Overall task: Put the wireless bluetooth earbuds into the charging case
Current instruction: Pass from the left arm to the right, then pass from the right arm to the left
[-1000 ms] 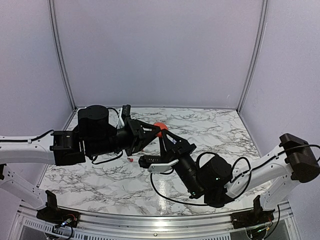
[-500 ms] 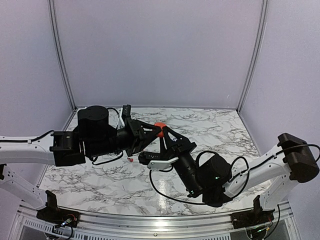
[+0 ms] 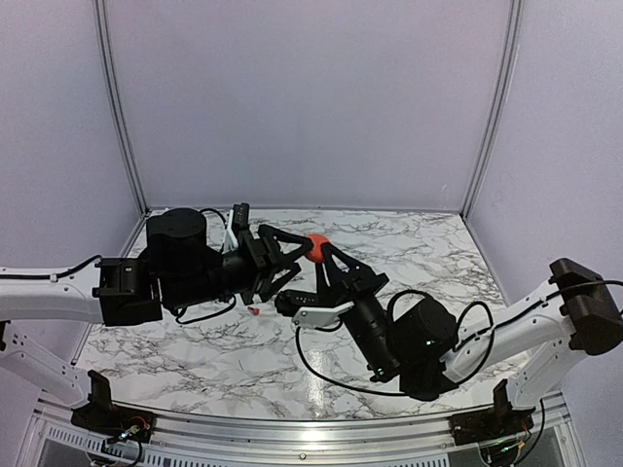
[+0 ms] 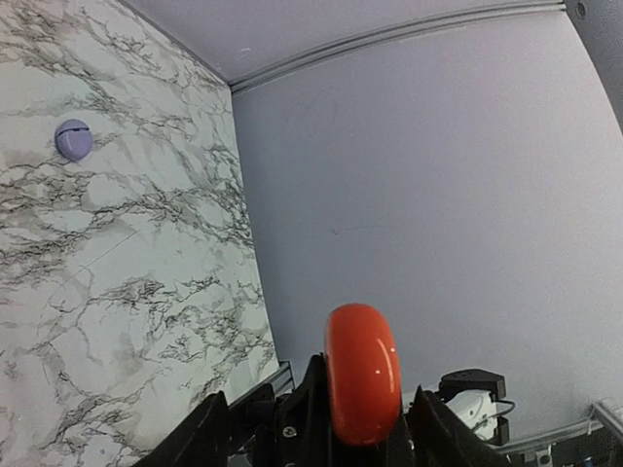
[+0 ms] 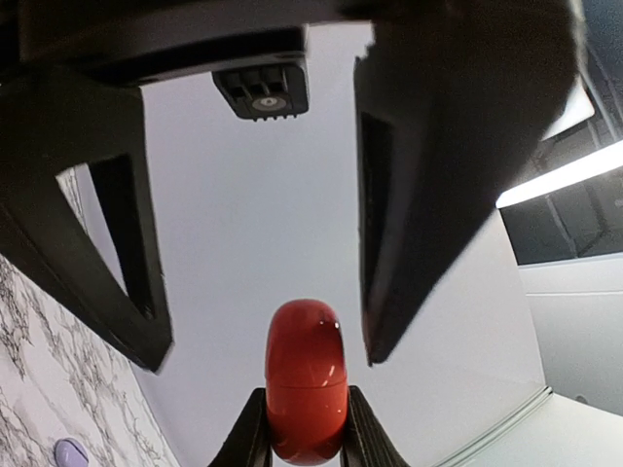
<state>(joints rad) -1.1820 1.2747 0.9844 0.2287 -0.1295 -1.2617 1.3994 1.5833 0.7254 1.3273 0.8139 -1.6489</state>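
Observation:
The round red charging case (image 3: 316, 246) hangs above the table's middle, closed and on edge, with my right gripper (image 3: 317, 257) shut on its lower part. In the right wrist view the case (image 5: 305, 384) sits pinched in the right gripper (image 5: 304, 394). My left gripper (image 3: 292, 259) stands open around the case, its fingers (image 5: 433, 165) spread wide and apart from it. From the left wrist the case (image 4: 362, 375) shows between the open left gripper (image 4: 319, 404). One tiny red earbud (image 3: 251, 311) lies on the marble under the left arm.
A small round purple case (image 4: 73, 138) lies on the marble table (image 3: 428, 243) toward the back, also low in the right wrist view as a purple case (image 5: 70, 451). Grey walls close in the back and both sides. Both arms meet over the table's middle.
My left gripper has opened and let go of the red case. The right gripper still holds it and has lifted it slightly up and to the right.

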